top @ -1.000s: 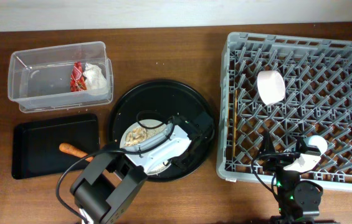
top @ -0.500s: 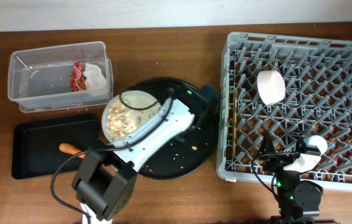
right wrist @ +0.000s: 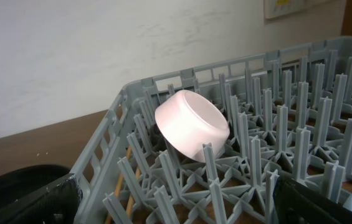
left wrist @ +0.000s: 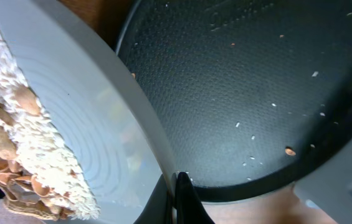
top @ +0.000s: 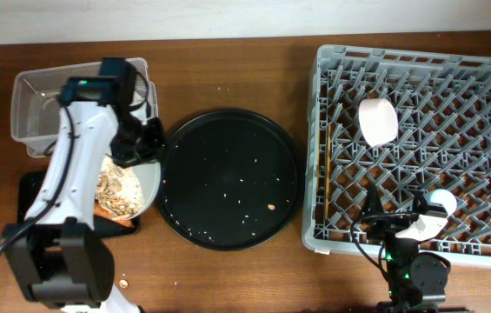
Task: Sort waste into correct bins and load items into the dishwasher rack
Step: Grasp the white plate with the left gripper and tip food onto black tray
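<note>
Plate [top: 141, 178], grasped at its rim by our left pincer [left wrist: 177, 190], hangs tilted over the black tray [top: 49, 200], left of frame. We tip gradually, so scraps [top: 115, 189] land inside. Right pincer [top: 419, 226]: wide open.

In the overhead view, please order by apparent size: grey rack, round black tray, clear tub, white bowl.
Largest to smallest:
1. grey rack
2. round black tray
3. clear tub, partly covered
4. white bowl

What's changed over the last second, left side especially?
The left gripper, jaws shut on the plate, carried it with its food scraps left off the round black tray to above the flat black tray, tilted. The rack, bowl and right gripper stayed put.
</note>
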